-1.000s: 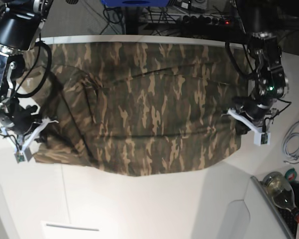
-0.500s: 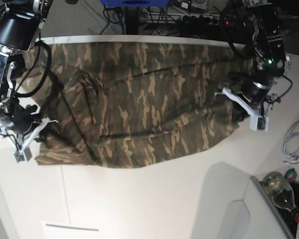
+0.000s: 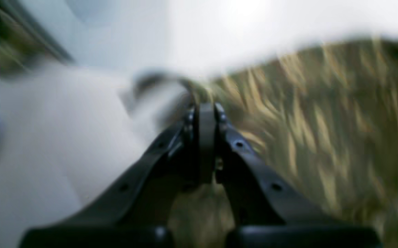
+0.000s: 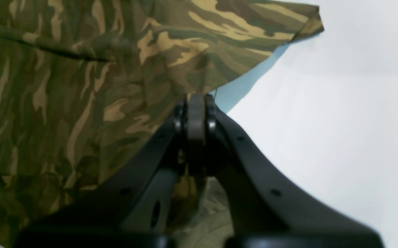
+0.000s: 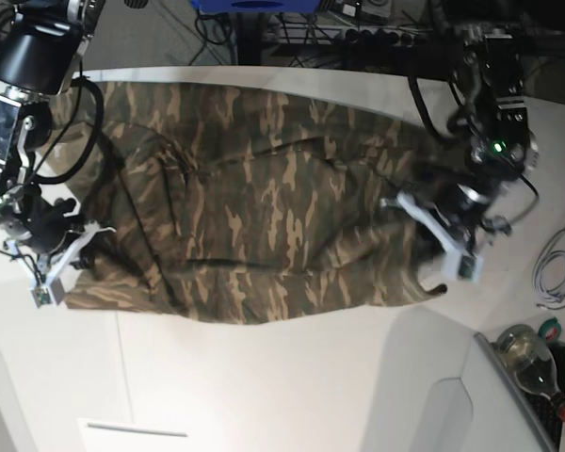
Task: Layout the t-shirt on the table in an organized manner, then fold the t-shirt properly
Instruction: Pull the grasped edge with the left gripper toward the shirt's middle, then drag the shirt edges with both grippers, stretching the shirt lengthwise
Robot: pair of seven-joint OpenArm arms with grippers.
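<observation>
The t-shirt (image 5: 264, 226) is held up loosely at both ends over the big white bench (image 5: 292, 386), with its brown, green and tan patches all showing. It is covering most of the far half of the bench, and the near half is bare white.

The left gripper (image 5: 431, 247) is sitting at one end of the t-shirt, on the right side in the base view. Its jaws are pressed together on the edge of the cloth, and the cloth is bunching up a little beside it. In the left wrist view the left gripper (image 3: 204, 108) is showing its two dark jaws shut tight, with the t-shirt (image 3: 323, 137) right at their tips (that picture is very blurry, so I cannot tell much more there).

The right gripper (image 5: 68, 252) is sitting at the other end, on the left side in the base view, near the bottom corner of the t-shirt. In the right wrist view the right gripper (image 4: 195, 101) is pinching the cloth edge with its jaws together. The t-shirt (image 4: 82, 86) is filling the left part of that view, and the white bench (image 4: 340, 120) is filling the right part.

A bottle (image 5: 532, 363) and a white cable (image 5: 560, 268) are lying off to the side, apart from the t-shirt.
</observation>
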